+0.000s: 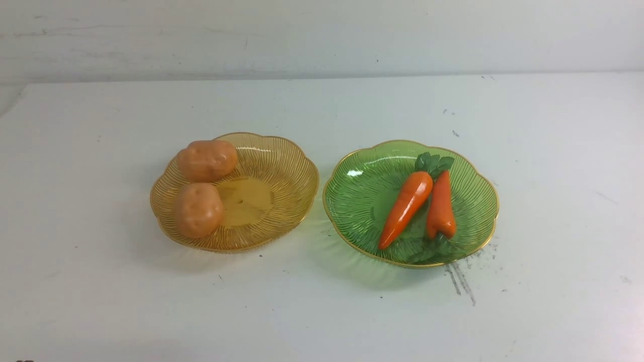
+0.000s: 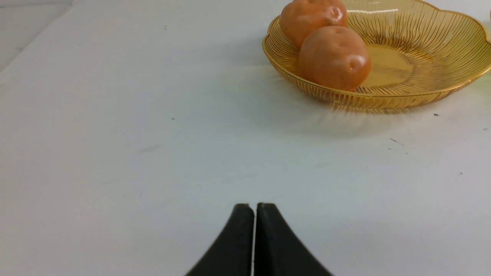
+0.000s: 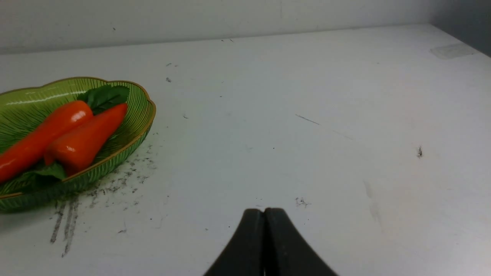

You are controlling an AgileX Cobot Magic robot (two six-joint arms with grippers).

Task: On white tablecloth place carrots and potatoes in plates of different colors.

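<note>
Front view: white tablecloth (image 1: 322, 301) speckled, grey scuffs near green plate (image 1: 362, 201) holding both carrots (image 1: 405, 207). Potatoes (image 1: 198, 208) sat in yellow plate (image 1: 282, 191). Left gripper (image 2: 255, 207) and right gripper (image 3: 264, 211) were closed, empty. Pale wall (image 1: 322, 35) behind.

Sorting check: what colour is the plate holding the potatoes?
Amber-yellow plate, clearest in the front view.

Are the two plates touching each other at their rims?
Apart. The front view shows a narrow strip of white tablecloth between the amber plate and the green plate.
</note>
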